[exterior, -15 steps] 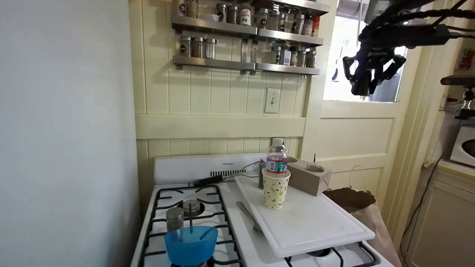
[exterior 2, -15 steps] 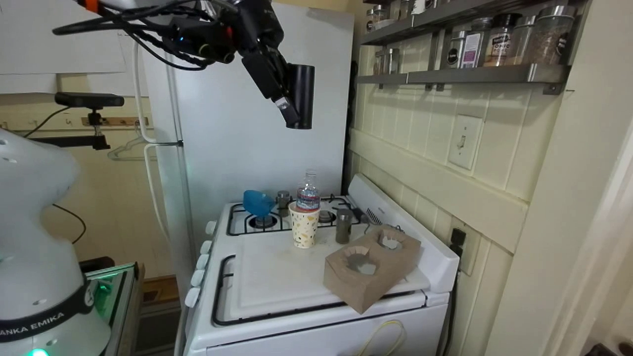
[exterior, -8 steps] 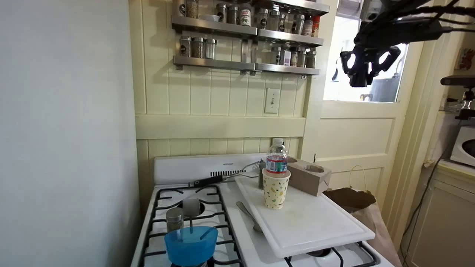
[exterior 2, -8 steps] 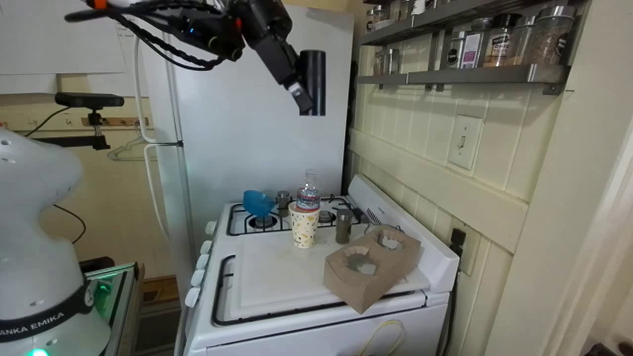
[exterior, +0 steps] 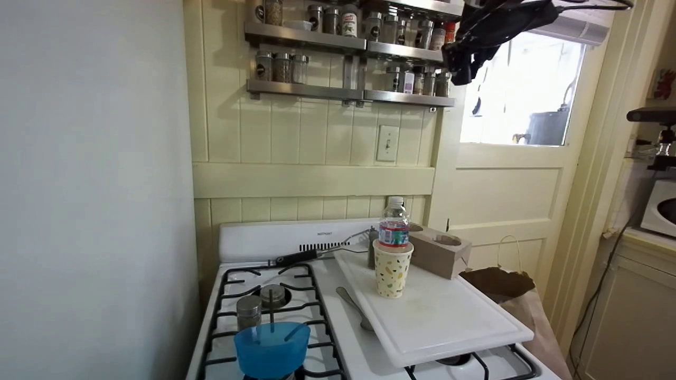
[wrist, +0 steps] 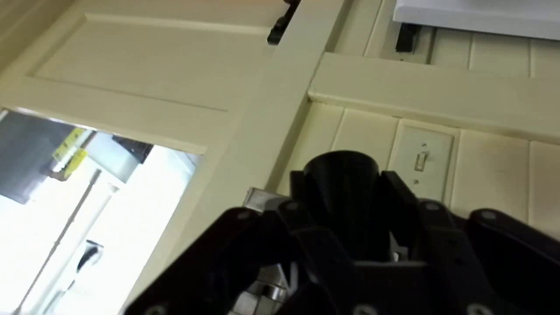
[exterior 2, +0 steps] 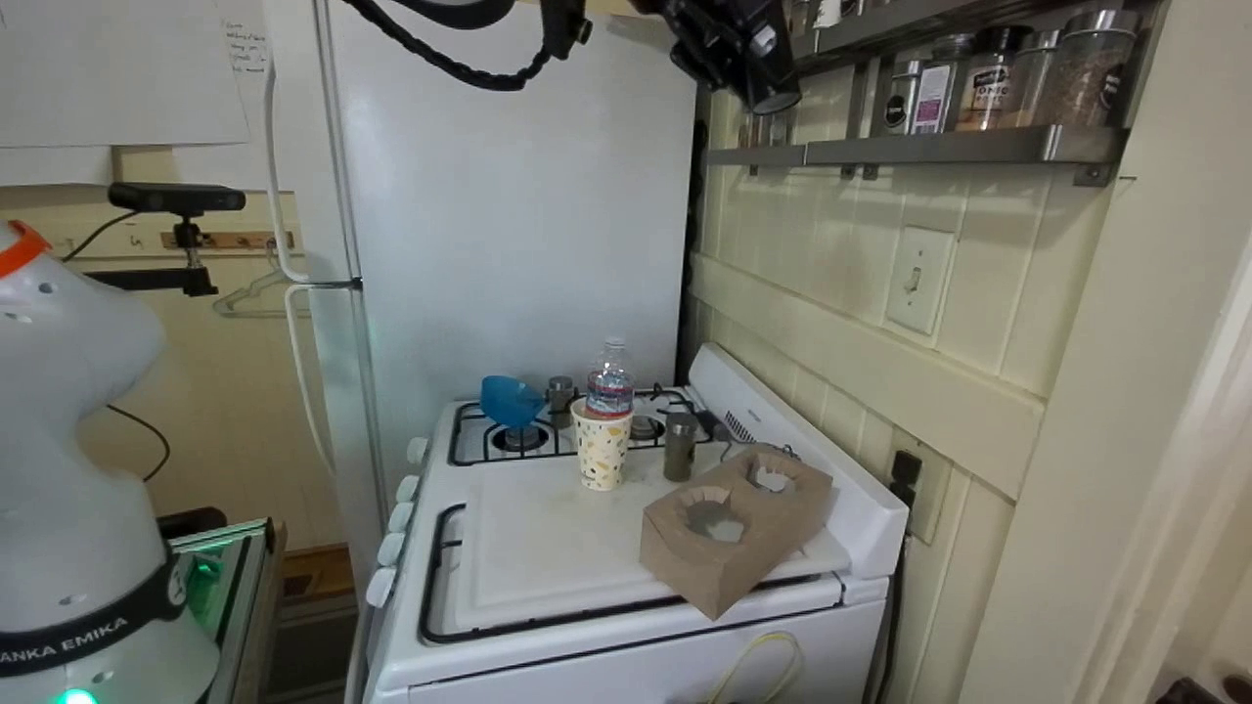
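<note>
My gripper [wrist: 343, 181] is shut on a smooth black cylinder [wrist: 343, 205], with one finger on each side of it. The cylinder's round end points away from the gripper, towards the wall. In an exterior view the cylinder [exterior 2: 778, 98] shows tilted at the gripper's tip, high above the stove and close to the lower spice shelf [exterior 2: 939, 149]. In an exterior view the gripper [exterior: 465, 66] shows dark against the shelf ends and the door window, and its fingers are hard to make out there. The shelf's metal end [wrist: 260, 199] shows beside the left finger in the wrist view.
Spice jars [exterior: 417, 82] stand on the shelves. Below, a patterned cup [exterior: 392, 272] holding a plastic bottle [exterior: 394, 224] stands on a white cutting board [exterior: 438, 316], with a cardboard holder [exterior: 449, 253] behind. A blue bowl [exterior: 272, 348] and a jar [exterior: 248, 311] are on the burners.
The arm has moved up and towards the wall shelves, and the gripper has turned and tilted. The black cylinder has stayed in its grip. The things on the stove have not moved.
</note>
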Controlling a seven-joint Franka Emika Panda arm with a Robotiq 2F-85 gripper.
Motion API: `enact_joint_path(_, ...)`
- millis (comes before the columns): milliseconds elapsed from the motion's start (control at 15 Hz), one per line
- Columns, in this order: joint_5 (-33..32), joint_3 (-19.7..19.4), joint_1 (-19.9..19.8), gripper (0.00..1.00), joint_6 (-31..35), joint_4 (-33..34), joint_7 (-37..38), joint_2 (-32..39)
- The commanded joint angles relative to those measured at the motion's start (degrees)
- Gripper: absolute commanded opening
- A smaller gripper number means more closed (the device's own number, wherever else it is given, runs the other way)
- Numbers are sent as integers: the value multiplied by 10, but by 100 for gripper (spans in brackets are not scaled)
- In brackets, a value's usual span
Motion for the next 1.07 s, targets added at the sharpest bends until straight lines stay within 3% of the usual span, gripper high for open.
enact_joint_path(0,3,-31,28,20,50,100,-113,96)
enact_joint_path(67,-4,-20,21,45,28,50,-56,52)
enact_joint_path(333,-2,-36,32,45,47,98,-100,99)
enact_joint_path(400,-2,-36,32,20,47,99,-101,99)
enact_joint_path(800,-43,21,77,20,42,91,-30,117)
enact_joint_path(1000,-102,50,97,20,45,80,36,108)
